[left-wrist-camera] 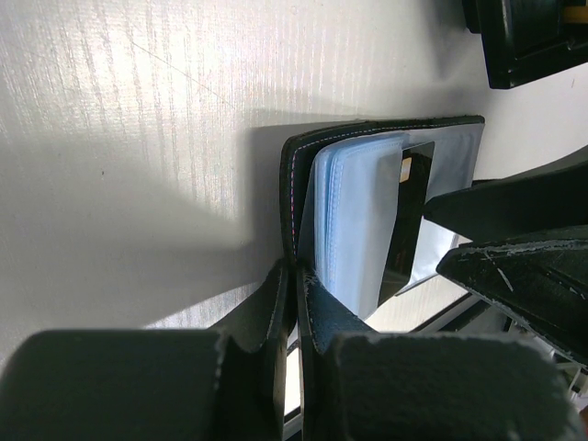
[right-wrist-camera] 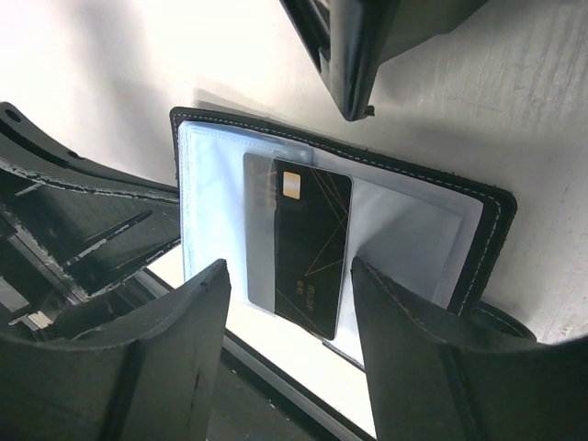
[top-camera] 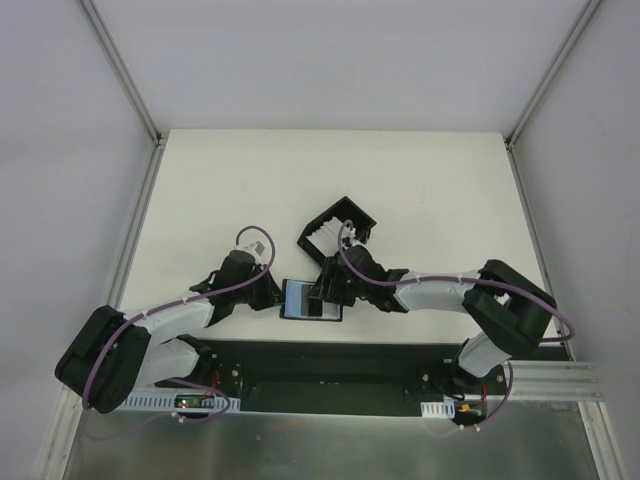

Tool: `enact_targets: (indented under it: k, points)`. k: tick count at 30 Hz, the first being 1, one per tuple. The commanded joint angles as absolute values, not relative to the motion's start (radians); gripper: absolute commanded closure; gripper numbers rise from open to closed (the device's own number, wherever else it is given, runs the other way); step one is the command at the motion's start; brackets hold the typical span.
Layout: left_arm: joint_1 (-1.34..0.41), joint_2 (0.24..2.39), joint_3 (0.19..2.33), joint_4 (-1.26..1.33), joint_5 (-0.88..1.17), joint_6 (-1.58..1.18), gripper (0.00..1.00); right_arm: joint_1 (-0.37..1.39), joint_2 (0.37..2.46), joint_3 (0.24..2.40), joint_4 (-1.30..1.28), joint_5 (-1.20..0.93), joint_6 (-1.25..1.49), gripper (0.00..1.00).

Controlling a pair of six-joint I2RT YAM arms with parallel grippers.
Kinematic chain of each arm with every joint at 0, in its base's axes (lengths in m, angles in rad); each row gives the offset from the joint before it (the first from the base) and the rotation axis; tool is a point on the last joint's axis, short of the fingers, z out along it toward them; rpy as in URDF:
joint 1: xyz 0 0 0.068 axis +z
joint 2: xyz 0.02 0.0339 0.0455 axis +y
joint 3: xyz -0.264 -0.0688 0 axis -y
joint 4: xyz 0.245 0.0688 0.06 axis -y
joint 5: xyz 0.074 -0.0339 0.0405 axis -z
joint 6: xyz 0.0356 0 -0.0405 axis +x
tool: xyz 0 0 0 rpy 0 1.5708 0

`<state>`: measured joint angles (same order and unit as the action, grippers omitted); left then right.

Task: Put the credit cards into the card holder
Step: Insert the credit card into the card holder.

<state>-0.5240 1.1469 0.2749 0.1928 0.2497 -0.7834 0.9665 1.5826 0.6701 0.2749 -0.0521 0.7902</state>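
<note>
The card holder (top-camera: 309, 300) lies open near the table's front edge, its bluish-grey sleeves up. My left gripper (top-camera: 270, 293) is shut on its left cover edge, seen close in the left wrist view (left-wrist-camera: 296, 276). A black card with a gold chip (right-wrist-camera: 312, 246) sits partly in a sleeve of the card holder (right-wrist-camera: 413, 230), the rest of it sticking out. My right gripper (right-wrist-camera: 289, 268) is open, its fingers on either side of the card and not touching it. The black card also shows in the left wrist view (left-wrist-camera: 411, 220).
A larger black walled tray (top-camera: 338, 228) stands just behind the card holder, and its corner shows in the right wrist view (right-wrist-camera: 354, 55). The table's front edge and a dark rail (top-camera: 330, 355) run right below the card holder.
</note>
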Motion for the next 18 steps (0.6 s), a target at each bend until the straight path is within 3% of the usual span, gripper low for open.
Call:
enact_targets:
  k: [1, 18]
  points:
    - [-0.528, 1.166, 0.267, 0.101, 0.183, -0.739, 1.0, 0.977, 1.609, 0.703, 0.158, -0.041, 0.736, 0.42]
    - [-0.528, 1.17, 0.268, 0.126, 0.204, -0.739, 1.0, 1.012, 1.672, 0.778, 0.29, -0.132, 0.732, 0.48]
